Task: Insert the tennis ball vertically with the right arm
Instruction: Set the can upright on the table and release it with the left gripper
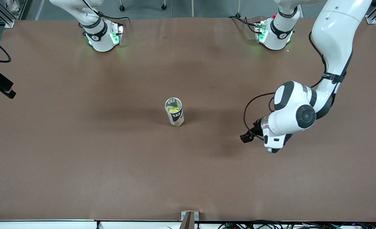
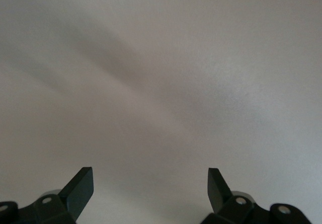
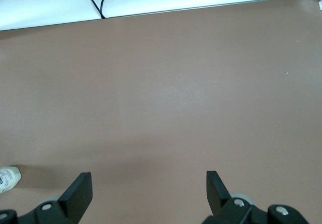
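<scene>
- Since the tennis ball (image 1: 175, 110) already sits inside the upright tube (image 1: 174, 112), we judge insertion done.
- Right pincer (image 3: 149, 183) released, high over worktop (image 1: 79, 143); left pincer (image 2: 150, 181) released, moving.
- Next: none needed.

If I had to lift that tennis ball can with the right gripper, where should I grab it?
The can stands upright mid-table, mouth open, a tennis ball inside. Probably best to come in level from the right arm's end and close across the round wall mid-height. The right gripper is open and empty.
</scene>
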You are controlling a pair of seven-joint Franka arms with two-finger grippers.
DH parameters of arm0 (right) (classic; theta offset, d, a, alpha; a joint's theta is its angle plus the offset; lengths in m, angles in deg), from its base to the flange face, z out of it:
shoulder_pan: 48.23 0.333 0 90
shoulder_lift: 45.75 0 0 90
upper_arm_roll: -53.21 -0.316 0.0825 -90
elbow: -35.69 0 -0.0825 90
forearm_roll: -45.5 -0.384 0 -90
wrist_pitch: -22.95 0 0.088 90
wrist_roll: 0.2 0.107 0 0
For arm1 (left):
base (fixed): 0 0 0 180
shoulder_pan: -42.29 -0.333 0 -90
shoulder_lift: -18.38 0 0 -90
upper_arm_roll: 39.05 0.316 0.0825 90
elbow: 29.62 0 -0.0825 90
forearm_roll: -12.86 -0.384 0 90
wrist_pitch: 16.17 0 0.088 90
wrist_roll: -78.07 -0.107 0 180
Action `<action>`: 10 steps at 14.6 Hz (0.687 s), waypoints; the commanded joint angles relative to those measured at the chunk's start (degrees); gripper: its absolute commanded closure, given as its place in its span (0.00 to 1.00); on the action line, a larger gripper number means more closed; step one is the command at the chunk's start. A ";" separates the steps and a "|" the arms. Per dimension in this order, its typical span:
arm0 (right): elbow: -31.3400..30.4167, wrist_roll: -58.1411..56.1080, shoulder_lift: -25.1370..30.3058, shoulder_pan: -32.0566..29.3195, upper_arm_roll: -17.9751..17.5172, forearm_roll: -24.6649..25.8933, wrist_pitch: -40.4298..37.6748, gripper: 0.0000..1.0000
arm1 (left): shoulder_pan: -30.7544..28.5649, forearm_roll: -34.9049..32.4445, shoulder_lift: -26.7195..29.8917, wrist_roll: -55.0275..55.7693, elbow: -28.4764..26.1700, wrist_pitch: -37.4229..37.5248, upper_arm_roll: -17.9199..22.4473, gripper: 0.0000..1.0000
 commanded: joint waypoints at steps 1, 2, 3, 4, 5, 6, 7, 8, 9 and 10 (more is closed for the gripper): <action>1.54 0.48 -0.33 -0.48 -0.62 0.24 -0.29 0.00 | -2.07 -3.41 5.90 -4.77 -1.17 3.74 -0.14 0.00; 1.54 0.48 -0.33 -0.48 -0.71 0.15 -0.38 0.00 | -3.30 -3.60 7.48 -7.84 -1.08 5.05 -0.23 0.00; 1.54 0.48 -0.33 -0.40 -0.71 0.15 -0.30 0.00 | -4.27 -3.51 9.32 -11.87 -1.00 6.20 -0.14 0.00; 1.63 0.48 -0.33 -0.39 -0.71 0.15 -0.30 0.00 | -5.75 -3.25 10.56 -14.70 -0.39 6.99 -0.23 0.00; 1.63 0.48 -0.33 -0.39 -0.71 0.15 -0.30 0.00 | -7.16 -3.25 11.27 -16.73 0.32 9.09 -0.49 0.00; 1.54 0.39 -0.33 -0.39 -0.71 0.15 -0.30 0.00 | -7.52 -3.25 11.88 -19.01 1.54 11.54 -0.49 0.00; 1.54 0.22 -0.42 -0.39 -0.71 0.15 -0.30 0.00 | -7.61 -3.34 12.41 -21.82 3.12 14.18 -0.32 0.00; 1.54 0.13 -0.42 -0.39 -0.71 0.15 -0.30 0.00 | -7.53 -3.42 12.94 -24.45 4.35 16.38 -0.05 0.00; 1.54 0.04 -0.42 -0.39 -0.71 0.15 -0.30 0.00 | -6.66 -3.51 13.38 -27.35 5.85 18.58 0.91 0.00; 1.54 0.04 -0.42 -0.39 -0.71 0.15 -0.21 0.00 | -4.21 -3.43 14.08 -29.73 7.08 20.51 3.70 0.00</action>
